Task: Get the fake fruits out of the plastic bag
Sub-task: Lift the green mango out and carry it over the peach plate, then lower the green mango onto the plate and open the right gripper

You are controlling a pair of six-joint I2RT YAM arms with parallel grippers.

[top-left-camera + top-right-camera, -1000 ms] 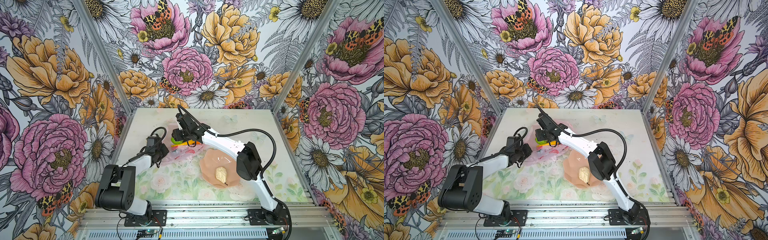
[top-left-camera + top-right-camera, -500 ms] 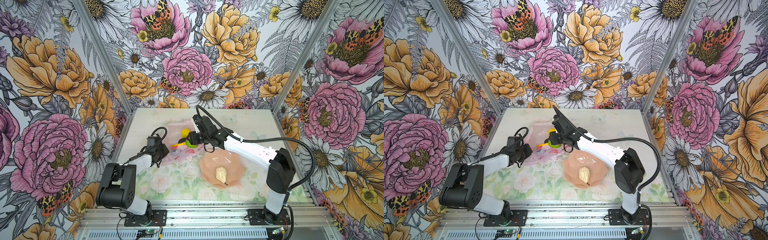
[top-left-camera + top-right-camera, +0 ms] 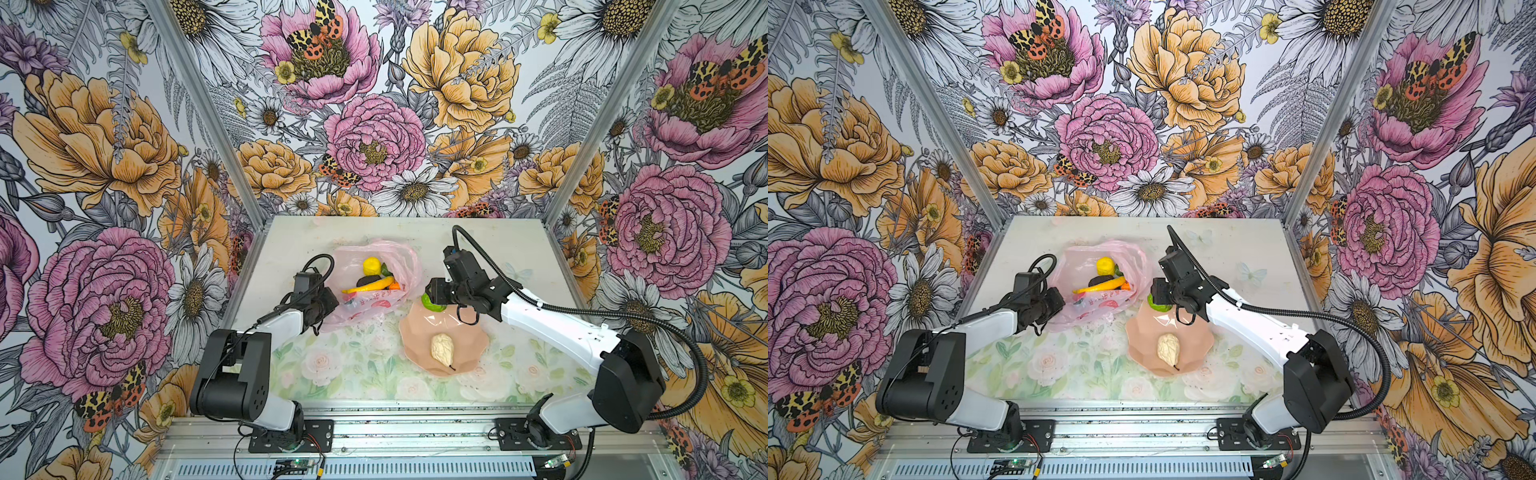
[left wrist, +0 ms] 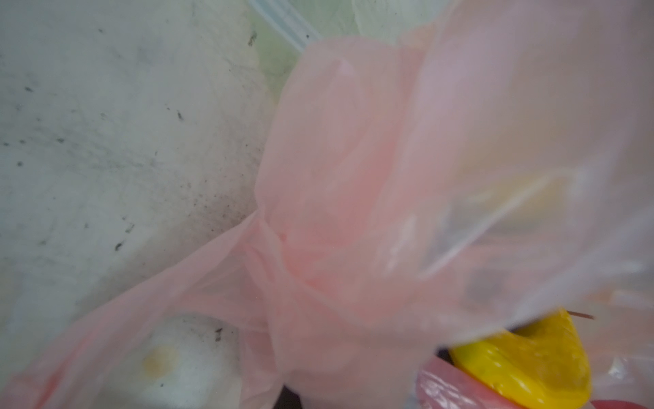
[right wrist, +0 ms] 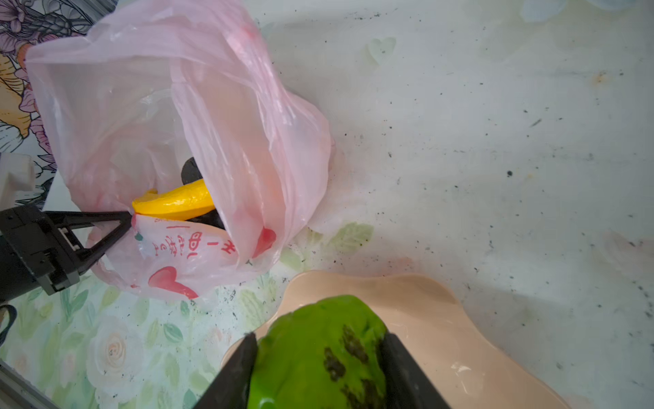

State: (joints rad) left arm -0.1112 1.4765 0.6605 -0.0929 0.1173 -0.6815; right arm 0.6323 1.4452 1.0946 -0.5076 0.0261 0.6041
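Note:
The pink plastic bag (image 3: 376,305) (image 5: 219,106) lies open on the table. In its mouth I see several fake fruits: a lemon (image 3: 371,265), a banana (image 3: 370,286) (image 5: 177,203), an orange tangerine (image 3: 395,286) and a blackish piece (image 5: 191,170). My left gripper (image 3: 334,299) (image 5: 124,223) is shut on the bag's near edge; in the left wrist view the bag's film (image 4: 354,177) hides the jaws. My right gripper (image 3: 432,300) (image 5: 318,340) is shut on the lime-green fruit (image 3: 1158,301) (image 5: 311,357) above the far rim of the plate (image 3: 469,332). A cream pear (image 3: 441,350) lies on the plate.
The peach-pink wavy-edged plate (image 3: 1196,332) sits just right of the bag, near the table's middle. Floral walls close the table in at the back and both sides, and a metal rail (image 3: 374,419) runs along the front.
My right gripper has carried the lime-green fruit from the bag's mouth rightward to above the plate's far rim. The left gripper has kept its hold on the bag.

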